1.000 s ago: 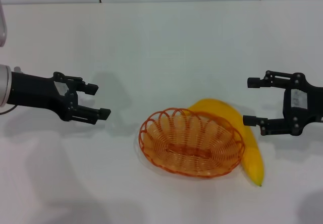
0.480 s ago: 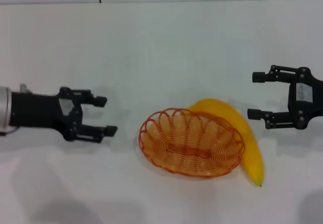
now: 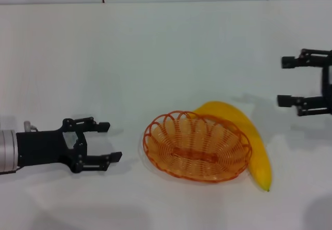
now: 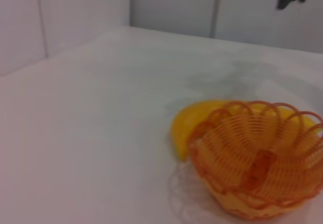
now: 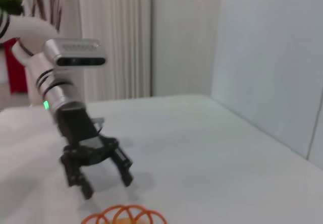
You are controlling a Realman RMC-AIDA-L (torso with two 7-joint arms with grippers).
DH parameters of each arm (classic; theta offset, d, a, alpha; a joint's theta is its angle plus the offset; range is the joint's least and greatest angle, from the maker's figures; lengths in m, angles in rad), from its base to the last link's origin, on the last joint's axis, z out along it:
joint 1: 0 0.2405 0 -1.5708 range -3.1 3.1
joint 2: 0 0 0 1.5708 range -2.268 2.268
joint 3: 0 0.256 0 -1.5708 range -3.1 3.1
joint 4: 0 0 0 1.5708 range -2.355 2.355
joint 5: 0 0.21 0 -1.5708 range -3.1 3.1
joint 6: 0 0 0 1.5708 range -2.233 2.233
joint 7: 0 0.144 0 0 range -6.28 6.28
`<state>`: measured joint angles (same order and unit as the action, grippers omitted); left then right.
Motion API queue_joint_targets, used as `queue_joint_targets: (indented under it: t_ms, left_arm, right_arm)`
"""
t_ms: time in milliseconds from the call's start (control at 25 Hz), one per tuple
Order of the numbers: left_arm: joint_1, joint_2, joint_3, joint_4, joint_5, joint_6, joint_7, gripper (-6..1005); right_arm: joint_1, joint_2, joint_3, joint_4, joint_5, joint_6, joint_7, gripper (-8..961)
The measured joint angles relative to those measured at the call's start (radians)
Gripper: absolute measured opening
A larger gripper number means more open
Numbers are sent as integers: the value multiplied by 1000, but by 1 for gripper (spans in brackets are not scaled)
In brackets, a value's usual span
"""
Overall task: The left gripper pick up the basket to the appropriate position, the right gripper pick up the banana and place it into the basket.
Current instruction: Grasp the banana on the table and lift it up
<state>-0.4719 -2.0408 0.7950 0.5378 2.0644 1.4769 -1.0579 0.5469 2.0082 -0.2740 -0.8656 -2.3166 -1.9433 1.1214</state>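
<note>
The orange wire basket rests on the white table, and the yellow banana curves around its far and right side, touching it. Low over the table to the basket's left, my left gripper is open and points at the rim with a short gap between. My right gripper is open too, raised at the right edge, above and right of the banana. The left wrist view shows the basket with the banana behind it. Seen from the right wrist, the left gripper is low over the table beyond the basket rim.
The white table runs back to a pale wall with dark seams. In the right wrist view, curtains and a red object stand beyond the table's far side.
My left gripper has come down and forward, closer to the table, beside the basket. The right gripper has pulled up and to the right, away from the banana. Basket and banana are unmoved.
</note>
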Motion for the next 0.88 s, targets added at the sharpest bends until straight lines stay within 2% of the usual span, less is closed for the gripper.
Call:
queue_joint_targets:
  t_ms: [120, 280, 400, 600, 880]
  left_arm:
    - [0, 3, -1, -15, -28, -17, 15, 822]
    - [-8, 2, -1, -16, -47, -20, 19, 821]
    - [-10, 2, 0, -18, -75, -26, 19, 821]
    - [-10, 2, 0, -20, -90, -36, 21, 820]
    - [-22, -1, 1, -21, -90, -37, 23, 820]
  right_arm:
    - [-14, 23, -30, -205, -2, -69, 99, 833]
    - [-17, 25, -128, -356, 0, -93, 235, 832]
    - [-1, 24, -272, -428, 2, -70, 319, 832]
    - [30, 18, -487, -479, -4, 39, 443, 831]
    - [50, 20, -635, -455, -15, 178, 494, 832]
